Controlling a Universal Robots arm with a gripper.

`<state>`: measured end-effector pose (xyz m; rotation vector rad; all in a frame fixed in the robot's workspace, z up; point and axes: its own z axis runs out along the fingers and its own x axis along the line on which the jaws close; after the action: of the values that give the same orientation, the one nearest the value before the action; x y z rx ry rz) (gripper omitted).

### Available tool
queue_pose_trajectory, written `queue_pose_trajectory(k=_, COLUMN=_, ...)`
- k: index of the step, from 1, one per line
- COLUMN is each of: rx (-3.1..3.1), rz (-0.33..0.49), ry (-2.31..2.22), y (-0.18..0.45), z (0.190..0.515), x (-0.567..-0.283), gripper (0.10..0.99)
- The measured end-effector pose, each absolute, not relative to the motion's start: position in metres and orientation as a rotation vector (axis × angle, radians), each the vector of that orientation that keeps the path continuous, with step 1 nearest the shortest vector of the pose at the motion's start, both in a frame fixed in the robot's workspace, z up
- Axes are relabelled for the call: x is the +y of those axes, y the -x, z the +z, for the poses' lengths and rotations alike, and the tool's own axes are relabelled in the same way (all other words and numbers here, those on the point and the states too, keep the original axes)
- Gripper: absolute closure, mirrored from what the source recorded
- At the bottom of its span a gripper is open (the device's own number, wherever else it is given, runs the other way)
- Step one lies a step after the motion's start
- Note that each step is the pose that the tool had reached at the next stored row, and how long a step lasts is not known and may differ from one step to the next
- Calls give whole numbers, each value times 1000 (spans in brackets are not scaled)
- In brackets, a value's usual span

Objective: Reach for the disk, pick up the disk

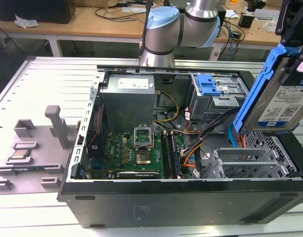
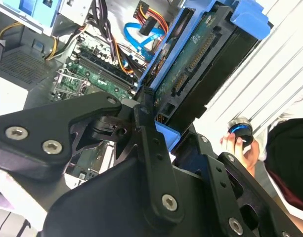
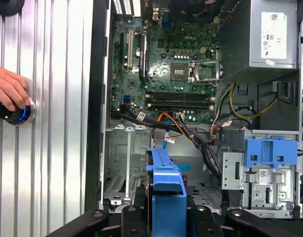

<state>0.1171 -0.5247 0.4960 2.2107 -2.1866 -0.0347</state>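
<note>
my tool (image 2: 158,126) is clamped on the disk (image 1: 282,101), which hangs tilted above the open case (image 1: 181,202) at the exterior view's right; its white-and-blue label faces out, print too small to read

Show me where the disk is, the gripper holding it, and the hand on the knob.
disk (image 1: 283,104): exterior view, on its white-and-blue label.
gripper (image 2: 152,126): second wrist view, where its fingers clamp the disk's blue bracket.
hand (image 3: 8,88): first wrist view, on the fingers over the round knob.
</note>
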Motion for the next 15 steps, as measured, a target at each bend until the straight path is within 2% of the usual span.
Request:
queue_pose_trajectory(k=5, rx=-2188, rz=-35, ry=-2209, y=-117, z=496, x=-538, gripper=718)
queue_pose_trajectory(k=15, rx=-2189, rz=-35, ry=-2208, y=-110, z=484, x=-546, gripper=718)
